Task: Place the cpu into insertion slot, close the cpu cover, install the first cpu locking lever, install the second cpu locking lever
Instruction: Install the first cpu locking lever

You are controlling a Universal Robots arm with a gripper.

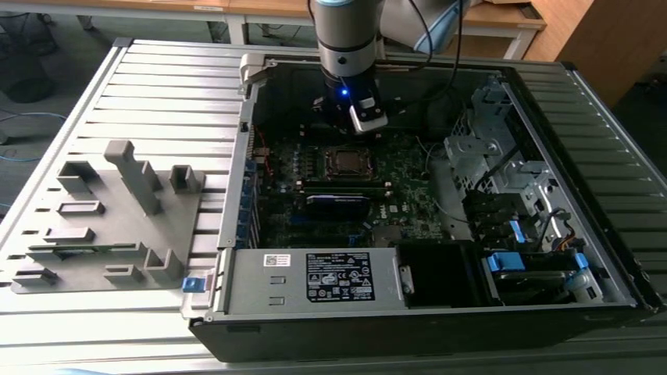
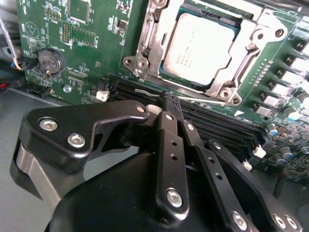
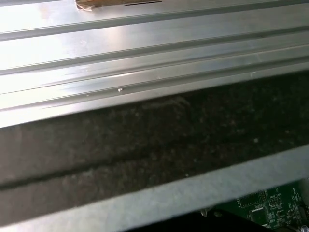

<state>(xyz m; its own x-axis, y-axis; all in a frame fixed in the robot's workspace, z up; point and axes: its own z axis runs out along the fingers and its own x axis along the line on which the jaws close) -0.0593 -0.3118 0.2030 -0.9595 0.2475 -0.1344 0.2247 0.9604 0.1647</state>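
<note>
The first two steps look done. In the second wrist view the cpu (image 2: 203,46) lies flat inside the insertion slot (image 1: 344,162), which sits just above the middle of the exterior view, on the green board (image 2: 87,72) in the open computer case (image 1: 312,289). The cpu cover (image 2: 150,41) is folded down over the chip, its metal frame around the edges and the grey top showing through the window. A thin wire locking lever (image 2: 198,99) runs along the socket's side next to the black memory slots (image 2: 217,123). Whether it is hooked under its catch I cannot tell, so by my reading the lever steps are the open part of the task. The gripper (image 2: 171,100) hangs at the upper centre of the exterior view, just above the socket. Its black fingers (image 2: 166,140) are drawn together with nothing between them, their tip close to that lever. The case stands on the slatted bench (image 1: 156,86), and a grey fixture (image 1: 115,211) lies on the exterior view's left.
</note>
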